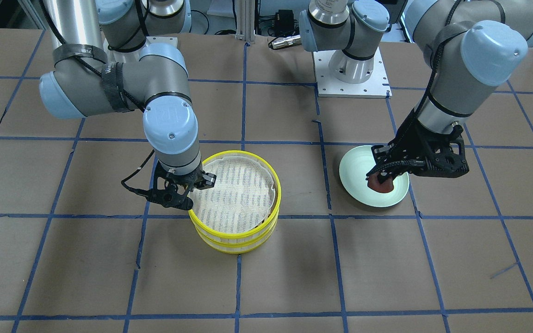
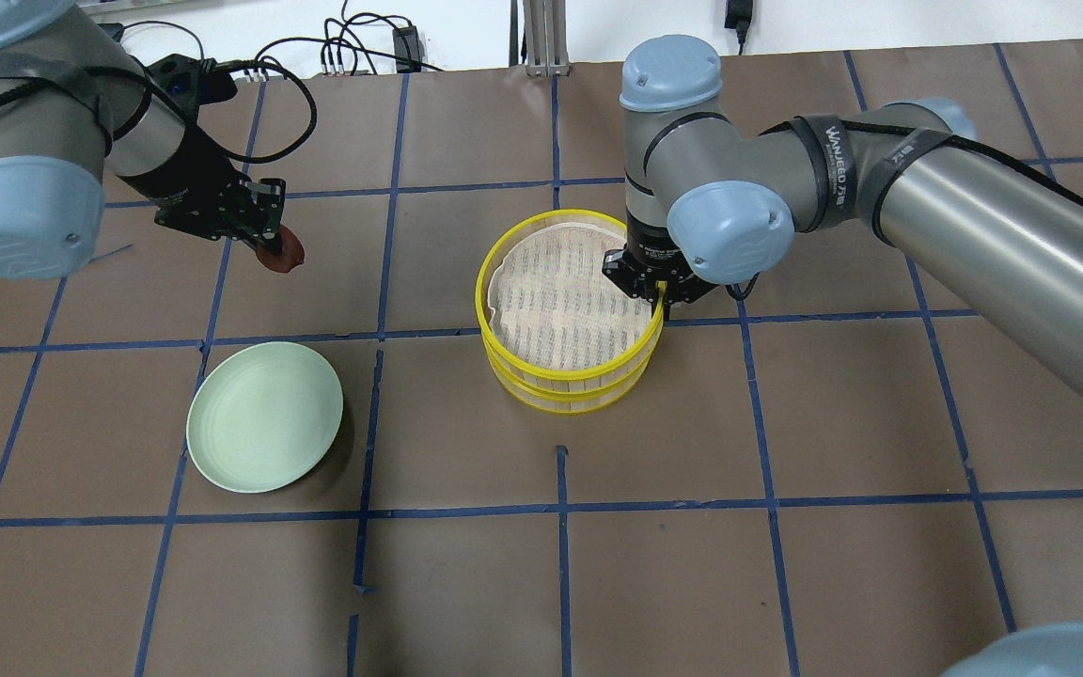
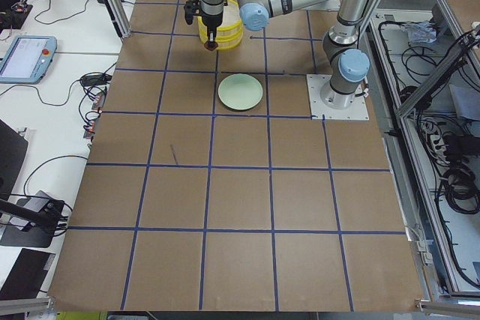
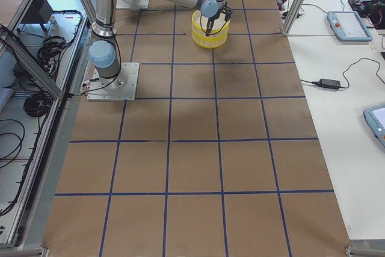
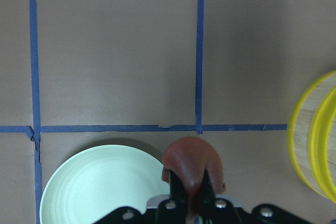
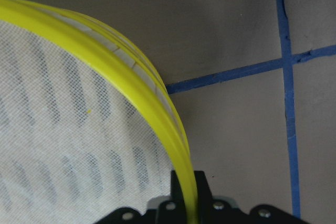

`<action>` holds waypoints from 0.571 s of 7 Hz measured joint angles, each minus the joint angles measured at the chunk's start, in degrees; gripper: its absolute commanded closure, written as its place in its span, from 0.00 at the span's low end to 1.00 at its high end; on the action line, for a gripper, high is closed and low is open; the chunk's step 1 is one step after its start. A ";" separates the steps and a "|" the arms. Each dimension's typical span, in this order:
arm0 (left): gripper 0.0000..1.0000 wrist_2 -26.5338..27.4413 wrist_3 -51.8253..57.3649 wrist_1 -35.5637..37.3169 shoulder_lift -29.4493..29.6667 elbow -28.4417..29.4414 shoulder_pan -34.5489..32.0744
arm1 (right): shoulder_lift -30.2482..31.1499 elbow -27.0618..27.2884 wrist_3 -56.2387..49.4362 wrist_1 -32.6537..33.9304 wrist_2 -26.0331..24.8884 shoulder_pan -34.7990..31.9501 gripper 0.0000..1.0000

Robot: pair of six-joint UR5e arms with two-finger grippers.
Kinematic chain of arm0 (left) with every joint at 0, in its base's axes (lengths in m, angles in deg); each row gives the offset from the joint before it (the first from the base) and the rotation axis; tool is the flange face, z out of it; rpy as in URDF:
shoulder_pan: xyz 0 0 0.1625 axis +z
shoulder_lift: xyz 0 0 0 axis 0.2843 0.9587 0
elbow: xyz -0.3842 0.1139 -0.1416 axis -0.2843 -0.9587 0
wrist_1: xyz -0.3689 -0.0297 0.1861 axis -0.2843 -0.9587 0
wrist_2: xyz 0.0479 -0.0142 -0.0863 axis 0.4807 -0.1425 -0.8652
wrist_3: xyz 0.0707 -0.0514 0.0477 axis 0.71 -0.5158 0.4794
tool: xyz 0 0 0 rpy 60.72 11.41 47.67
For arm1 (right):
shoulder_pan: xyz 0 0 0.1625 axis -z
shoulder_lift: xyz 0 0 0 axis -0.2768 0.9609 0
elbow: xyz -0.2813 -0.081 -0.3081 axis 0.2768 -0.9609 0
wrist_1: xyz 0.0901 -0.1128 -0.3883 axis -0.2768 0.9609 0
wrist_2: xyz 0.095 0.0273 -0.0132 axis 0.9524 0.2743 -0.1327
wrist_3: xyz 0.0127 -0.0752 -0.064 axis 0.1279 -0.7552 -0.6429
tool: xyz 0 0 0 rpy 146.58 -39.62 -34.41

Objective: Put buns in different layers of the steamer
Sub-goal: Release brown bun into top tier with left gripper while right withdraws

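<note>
My left gripper is shut on the reddish-brown oval bun and holds it in the air near the pale green plate. In the left wrist view the bun hangs over the plate's rim. The two yellow-rimmed steamer trays stand stacked, the top tray on the lower tray. The top tray's mesh liner is bare. My right gripper is shut on the top tray's yellow rim at its right side. The white bun shows in no view.
The green plate is bare. The brown table carries a grid of blue tape. The arm's white base plate is at the robot's side of the table. Cables lie along the far edge.
</note>
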State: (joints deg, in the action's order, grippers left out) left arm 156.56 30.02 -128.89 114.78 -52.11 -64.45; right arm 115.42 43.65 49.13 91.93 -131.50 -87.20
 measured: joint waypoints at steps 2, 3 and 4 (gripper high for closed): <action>1.00 0.00 0.02 -0.01 -0.09 0.04 0.00 | -0.01 0.05 -0.03 0.05 0.95 -0.12 0.58; 1.00 -0.01 -0.02 -0.01 -0.11 0.04 -0.16 | 0.01 0.05 -0.18 -0.01 0.83 -0.15 0.21; 1.00 -0.15 -0.46 0.01 -0.08 -0.05 -0.69 | 0.13 0.06 -0.43 -0.06 0.63 -0.15 0.17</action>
State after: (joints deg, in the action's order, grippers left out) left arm 156.41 29.55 -128.88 114.70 -52.16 -65.13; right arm 115.55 43.71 48.70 91.87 -130.88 -87.36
